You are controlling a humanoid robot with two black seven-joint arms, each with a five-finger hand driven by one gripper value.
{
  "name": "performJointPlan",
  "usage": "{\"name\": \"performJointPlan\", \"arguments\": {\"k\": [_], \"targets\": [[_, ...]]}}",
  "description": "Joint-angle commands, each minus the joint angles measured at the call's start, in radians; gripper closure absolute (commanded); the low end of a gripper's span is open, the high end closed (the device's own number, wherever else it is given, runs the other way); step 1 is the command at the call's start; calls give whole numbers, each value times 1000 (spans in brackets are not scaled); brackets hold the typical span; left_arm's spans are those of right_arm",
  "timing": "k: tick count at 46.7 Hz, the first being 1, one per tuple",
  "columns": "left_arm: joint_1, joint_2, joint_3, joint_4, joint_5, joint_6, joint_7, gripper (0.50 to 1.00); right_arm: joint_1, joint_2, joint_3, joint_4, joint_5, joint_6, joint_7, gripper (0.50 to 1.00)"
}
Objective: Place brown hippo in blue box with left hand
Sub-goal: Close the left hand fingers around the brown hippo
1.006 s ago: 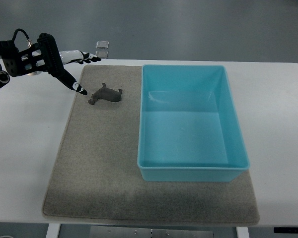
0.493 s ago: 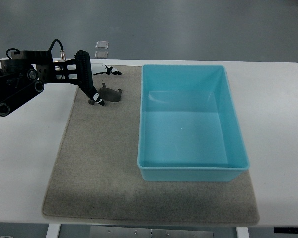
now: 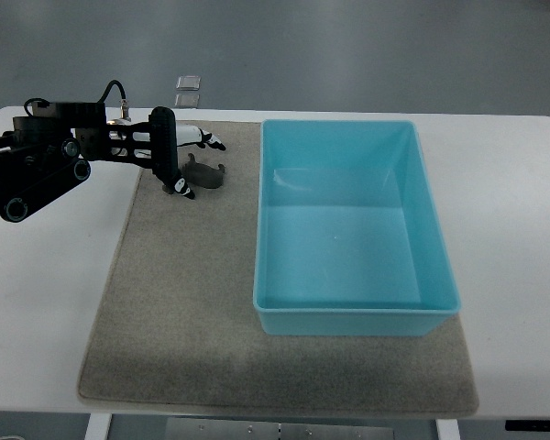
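The brown hippo [image 3: 207, 175] lies on the grey mat [image 3: 183, 302], just left of the blue box [image 3: 445, 266]. My left hand [image 3: 196, 167] comes in from the left edge and sits right at the hippo's left end. One black finger [image 3: 169, 151] points down in front of the hippo's head and hides it, while white-tipped fingers [image 3: 204, 138] reach past its far side. The fingers are spread on either side of the hippo and do not visibly clamp it; the toy still rests on the mat. The box is empty. My right hand is not in view.
The mat lies on a white table [image 3: 46, 275] and the box stands on the mat's right half. Two small square tiles [image 3: 189, 82] lie beyond the table's far edge.
Over the last second my left hand moved down and a little right onto the hippo, and its fingers now straddle the toy. The hippo has not moved.
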Motion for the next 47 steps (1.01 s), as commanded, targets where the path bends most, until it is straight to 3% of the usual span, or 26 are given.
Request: {"name": "performJointPlan", "arguments": {"k": [1, 3, 12, 28, 37, 47], "targets": [[-1, 0, 0, 1, 2, 0, 0, 641, 0, 0, 0, 0, 0, 0, 0, 564], [-2, 0, 2, -1, 2, 0, 0, 651, 0, 0, 0, 0, 0, 0, 0, 564], [-5, 0, 3, -1, 30, -3, -2, 789, 0, 0, 0, 0, 0, 0, 0, 564], [-7, 0, 3, -5, 36, -3, -2, 844, 0, 0, 0, 0, 0, 0, 0, 564], [-14, 0, 3, -8, 36, -9, -2, 1000, 0, 0, 0, 0, 0, 0, 0, 564], [-17, 0, 3, -8, 36, -11, -2, 1000, 0, 0, 0, 0, 0, 0, 0, 564]]}}
